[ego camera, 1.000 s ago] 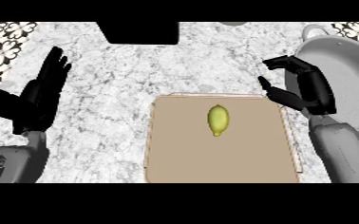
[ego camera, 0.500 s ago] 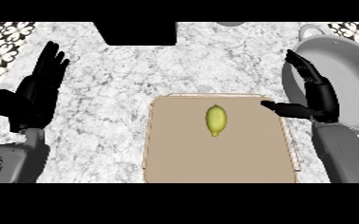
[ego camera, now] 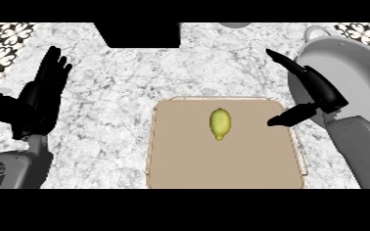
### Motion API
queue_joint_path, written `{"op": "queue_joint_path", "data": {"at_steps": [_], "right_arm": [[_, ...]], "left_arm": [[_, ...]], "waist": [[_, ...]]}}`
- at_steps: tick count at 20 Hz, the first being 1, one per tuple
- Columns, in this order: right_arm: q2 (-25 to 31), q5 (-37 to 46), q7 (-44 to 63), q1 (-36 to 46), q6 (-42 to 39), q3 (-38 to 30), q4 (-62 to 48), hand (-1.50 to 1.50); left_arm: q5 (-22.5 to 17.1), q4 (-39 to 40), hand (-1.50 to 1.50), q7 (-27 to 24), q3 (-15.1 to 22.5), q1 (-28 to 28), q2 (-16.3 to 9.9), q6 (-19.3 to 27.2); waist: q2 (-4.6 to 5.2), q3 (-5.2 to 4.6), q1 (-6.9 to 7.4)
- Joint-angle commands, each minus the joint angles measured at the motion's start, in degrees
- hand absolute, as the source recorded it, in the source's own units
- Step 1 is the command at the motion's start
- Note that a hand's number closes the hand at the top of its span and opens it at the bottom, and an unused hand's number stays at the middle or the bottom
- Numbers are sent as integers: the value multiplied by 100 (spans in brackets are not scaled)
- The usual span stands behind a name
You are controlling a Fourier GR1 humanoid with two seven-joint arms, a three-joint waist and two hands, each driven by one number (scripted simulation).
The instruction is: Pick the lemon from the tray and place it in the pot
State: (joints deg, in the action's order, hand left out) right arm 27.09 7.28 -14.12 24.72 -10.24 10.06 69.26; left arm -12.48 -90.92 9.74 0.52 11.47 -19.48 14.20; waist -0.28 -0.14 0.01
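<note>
Lighting even and bright, no single source evident. White-and-grey marbled stone bench [ego camera: 217, 73] evenly lit, no glare. Small yellow-green oval lemon [ego camera: 220, 123] shows a soft highlight and almost no cast shadow on the flat tan rectangular tray [ego camera: 217, 171]. Black hands read as near-silhouettes.

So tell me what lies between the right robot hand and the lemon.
Only bare tray surface separates the right robot hand from the lemon, seen in the head view.
</note>
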Motion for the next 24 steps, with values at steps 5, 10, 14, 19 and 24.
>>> {"op": "queue_joint_path", "data": {"at_steps": [5, 10, 14, 19, 24], "right_arm": [[-162, 562, 1981, 553, -891, 953, 586, -150], [-684, 829, 2786, 380, -983, 1058, 1065, -150], [-1019, 1116, 2797, 241, -1104, 840, 1080, -150], [-1296, 1707, 2611, 124, -911, 1008, 638, -150], [-1480, 2097, 3139, 31, -850, 968, 768, -150]], "left_arm": [[-88, -347, 0, 202, -152, -136, -118, -135], [169, -398, 0, 227, -106, -186, 86, -59], [250, -410, 0, 453, -226, 5, 178, -196], [365, 143, 0, 79, -330, 232, 307, -324], [564, -93, 0, 244, -164, 20, 618, -115]], "waist": [[3, 7, 61], [17, 13, 19], [24, 14, 8], [34, 14, 8], [27, 14, 4]]}}
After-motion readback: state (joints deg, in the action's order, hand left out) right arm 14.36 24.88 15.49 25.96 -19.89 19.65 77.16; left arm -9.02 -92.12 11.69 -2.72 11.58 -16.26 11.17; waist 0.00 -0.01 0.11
